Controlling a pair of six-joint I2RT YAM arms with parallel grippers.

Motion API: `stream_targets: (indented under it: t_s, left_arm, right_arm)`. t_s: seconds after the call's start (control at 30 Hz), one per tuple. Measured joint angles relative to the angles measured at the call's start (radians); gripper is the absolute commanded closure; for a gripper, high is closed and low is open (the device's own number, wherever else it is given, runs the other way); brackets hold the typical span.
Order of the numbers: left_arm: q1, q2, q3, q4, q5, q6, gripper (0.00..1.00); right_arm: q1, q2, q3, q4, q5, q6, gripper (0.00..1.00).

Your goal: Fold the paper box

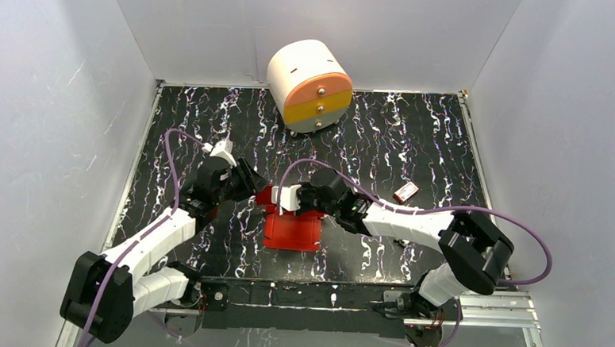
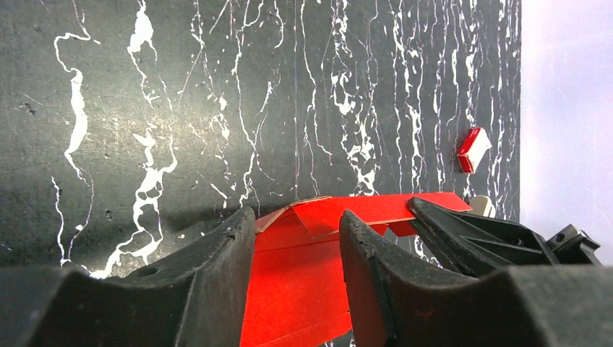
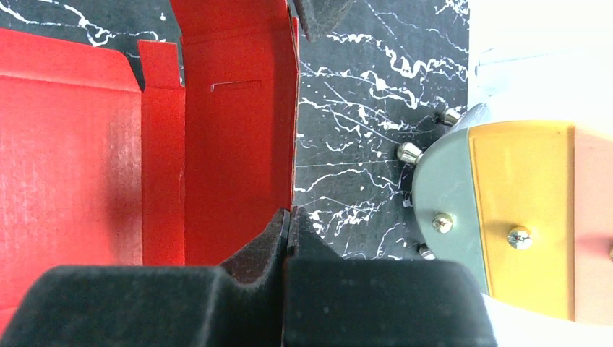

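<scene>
The paper box [image 1: 293, 232] is bright red card lying part-folded on the black marbled table, near the middle front. My right gripper [image 1: 287, 198] is shut on the edge of a raised flap at the box's far side. In the right wrist view the jaws [image 3: 289, 217] pinch the rim of that upright red panel [image 3: 231, 144]. My left gripper [image 1: 257, 188] is open at the box's far left corner. In the left wrist view its fingers [image 2: 296, 224] stand apart over the red card [image 2: 303, 282], with a raised flap beyond them.
A round white, orange and yellow drawer unit [image 1: 309, 84] stands at the back centre and shows close in the right wrist view [image 3: 520, 210]. A tiny red-and-white packet [image 1: 405, 193] lies right of the box, also in the left wrist view [image 2: 472, 150]. White walls enclose the table.
</scene>
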Motion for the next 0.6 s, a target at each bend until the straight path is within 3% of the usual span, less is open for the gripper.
stream_targets:
  t_s: [0.23,0.6]
  left_arm:
    - [-0.022,0.049,0.032,-0.050,-0.012,0.009,0.75]
    - [-0.082,0.147,0.091,-0.065,-0.037,0.039,0.77]
  right_arm:
    - [-0.005,0.000,-0.031,0.017,-0.010,0.003,0.99]
    - [-0.012,0.003,-0.032,0.011,0.001,0.003,0.99]
